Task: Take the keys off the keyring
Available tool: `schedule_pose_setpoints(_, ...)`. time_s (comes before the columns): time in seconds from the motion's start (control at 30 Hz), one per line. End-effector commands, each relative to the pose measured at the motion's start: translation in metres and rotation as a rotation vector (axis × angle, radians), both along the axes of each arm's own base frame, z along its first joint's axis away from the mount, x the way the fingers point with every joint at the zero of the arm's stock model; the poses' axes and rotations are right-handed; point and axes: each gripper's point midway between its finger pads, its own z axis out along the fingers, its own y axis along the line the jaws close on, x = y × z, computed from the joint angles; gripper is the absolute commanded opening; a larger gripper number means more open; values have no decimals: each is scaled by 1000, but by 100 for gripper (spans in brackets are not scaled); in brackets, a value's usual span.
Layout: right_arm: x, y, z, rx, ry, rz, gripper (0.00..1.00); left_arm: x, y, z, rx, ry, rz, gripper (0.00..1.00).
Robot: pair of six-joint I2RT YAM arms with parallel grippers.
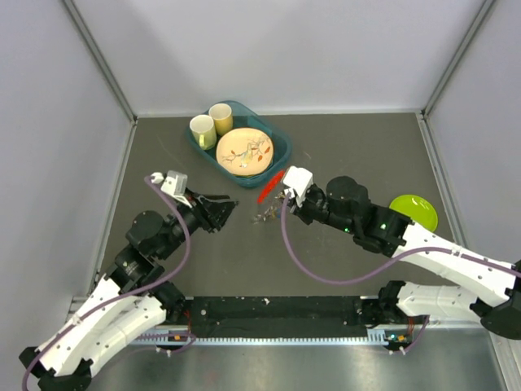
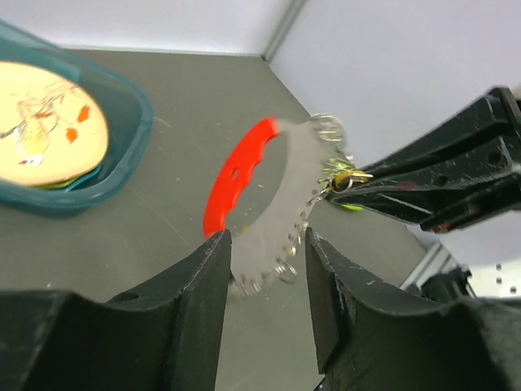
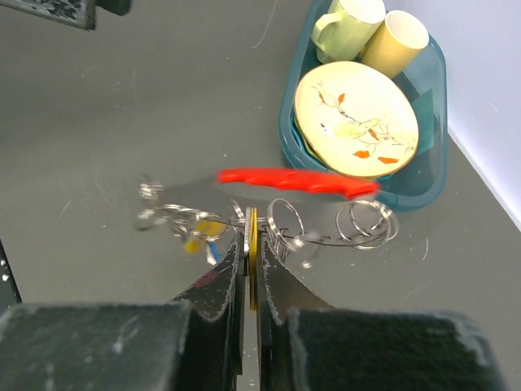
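Observation:
My right gripper [image 3: 251,244] is shut on a flat yellow-headed key [image 3: 253,224] and holds the bunch high above the table. From that key hang the red crescent clip [image 3: 297,181], thin metal rings [image 3: 364,223] and more small keys [image 3: 191,230], all blurred. In the top view the clip [image 1: 270,186] and the dangling keys [image 1: 264,214] lie between both arms. My left gripper [image 2: 266,244] is open, with its fingertips just short of the blurred rings [image 2: 285,265] and nothing held. From above, the left gripper [image 1: 230,208] points right at the bunch and the right gripper [image 1: 285,202] points left.
A teal bin [image 1: 277,140] at the back holds two cups [image 1: 211,122] and a patterned plate [image 1: 244,151]. A lime-green plate [image 1: 413,210] lies at the right beside my right arm. Grey walls close in the table on three sides.

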Motion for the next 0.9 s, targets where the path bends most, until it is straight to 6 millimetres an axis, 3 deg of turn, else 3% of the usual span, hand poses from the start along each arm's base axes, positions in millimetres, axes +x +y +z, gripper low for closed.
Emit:
schedule_pose_setpoints(0.0, -14, -1, 64, 123, -115, 86, 0, -20, -27, 43, 73, -221, -215, 46)
schedule_pose_setpoints(0.37, -42, -4, 86, 179, -150, 217, 0, -53, -78, 46, 99, -301, -617, 43)
schedule_pose_setpoints(0.6, -50, -4, 97, 218, -152, 243, 0, -57, -86, 52, 60, -339, -674, 41)
schedule_pose_setpoints(0.87, -49, -4, 96, 236, -118, 227, 0, -65, -89, 58, 31, -396, -701, 38)
